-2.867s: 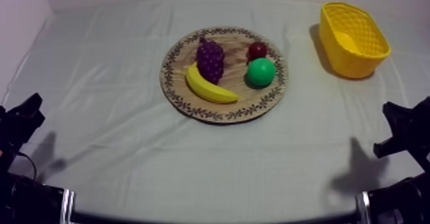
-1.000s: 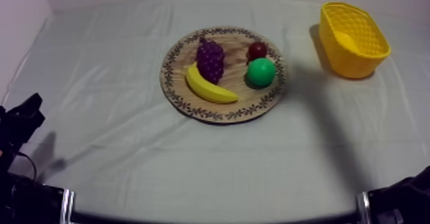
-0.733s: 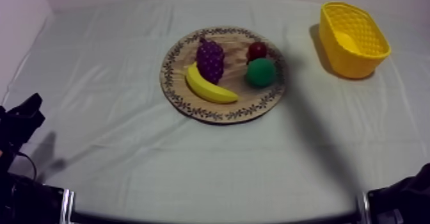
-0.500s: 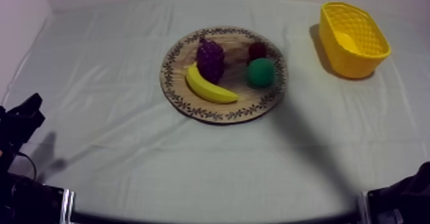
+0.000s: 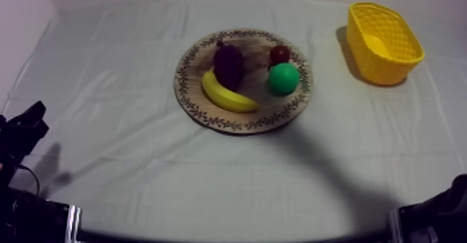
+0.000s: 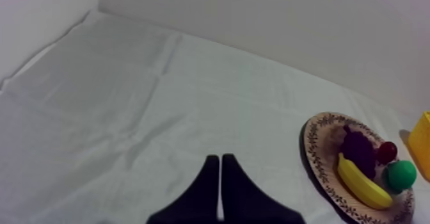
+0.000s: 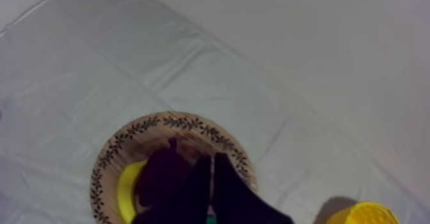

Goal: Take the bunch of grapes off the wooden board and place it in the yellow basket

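From above, the bunch of grapes [image 5: 228,64] lies on the wooden board [image 5: 243,36] against the banana [image 5: 228,93]. It looks dim, its outline hard to read, so a grab there may well drag the banana along; the yellow basket [image 5: 384,41] stands well apart. In the left wrist view the left gripper [image 6: 219,166], fingers together, rests over bare cloth [image 6: 128,98] away from the board, and the basket is cut off to a sliver. In the right wrist view the right gripper [image 7: 213,161], fingers likewise together, points from high up towards the board, still short of it, and hides part of the grapes; descending unopened, it would probably shove them aside.
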You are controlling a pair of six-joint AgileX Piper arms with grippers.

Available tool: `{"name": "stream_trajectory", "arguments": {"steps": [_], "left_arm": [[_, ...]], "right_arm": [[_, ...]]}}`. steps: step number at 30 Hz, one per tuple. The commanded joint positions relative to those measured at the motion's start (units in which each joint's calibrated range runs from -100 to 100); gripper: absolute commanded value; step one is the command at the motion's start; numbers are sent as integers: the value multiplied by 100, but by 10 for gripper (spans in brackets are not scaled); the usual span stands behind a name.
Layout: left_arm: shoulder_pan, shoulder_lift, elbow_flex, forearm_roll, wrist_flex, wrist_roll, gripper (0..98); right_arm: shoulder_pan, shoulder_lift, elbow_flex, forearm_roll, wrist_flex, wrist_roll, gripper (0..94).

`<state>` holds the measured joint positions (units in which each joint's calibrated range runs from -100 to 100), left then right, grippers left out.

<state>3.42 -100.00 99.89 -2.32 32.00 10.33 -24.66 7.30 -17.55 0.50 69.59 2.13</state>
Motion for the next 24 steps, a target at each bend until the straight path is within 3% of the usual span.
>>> {"name": "stream_trajectory", "arguments": {"steps": [1, 10, 18, 24], "left_arm": [[2, 0, 0, 0, 1, 0, 1], [2, 0, 0, 0, 1, 0, 1], [2, 0, 0, 0, 1, 0, 1], [2, 0, 0, 0, 1, 0, 1]], "right_arm": [[-10, 176, -169, 20, 78, -89, 7], [-97, 851, -1020, 83, 703, -449, 7], [-151, 1203, -1310, 165, 850, -645, 7], [-319, 1311, -1210, 524, 881, -1291, 6]]}}
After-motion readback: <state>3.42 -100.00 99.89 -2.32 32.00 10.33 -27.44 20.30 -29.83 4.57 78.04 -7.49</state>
